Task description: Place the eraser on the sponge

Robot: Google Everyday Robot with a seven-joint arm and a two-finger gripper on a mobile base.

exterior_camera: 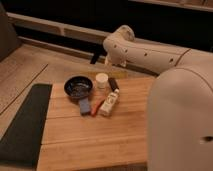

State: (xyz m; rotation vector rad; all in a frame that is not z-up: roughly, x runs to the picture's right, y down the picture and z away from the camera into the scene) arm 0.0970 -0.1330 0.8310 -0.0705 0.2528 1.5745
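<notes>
**A:** Stock, largest down?

**B:** Table [90, 145]. Arm [150, 55] over its far edge. The gripper [95, 57] is, I judge, the pale end beyond that edge; open or closed, I cannot tell. Bowl [78, 86] and cup [102, 80]: contents unreadable. Sponge [85, 106]: nothing on it.

**A:** Eraser [114, 83]?

**B:** I take it for the dark block beside the cup, apart from the sponge. Probably light and stiff. I'd pinch its long sides.

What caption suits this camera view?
Gripper hangs past the far edge of the table; blue sponge lies beside black bowl.
</notes>
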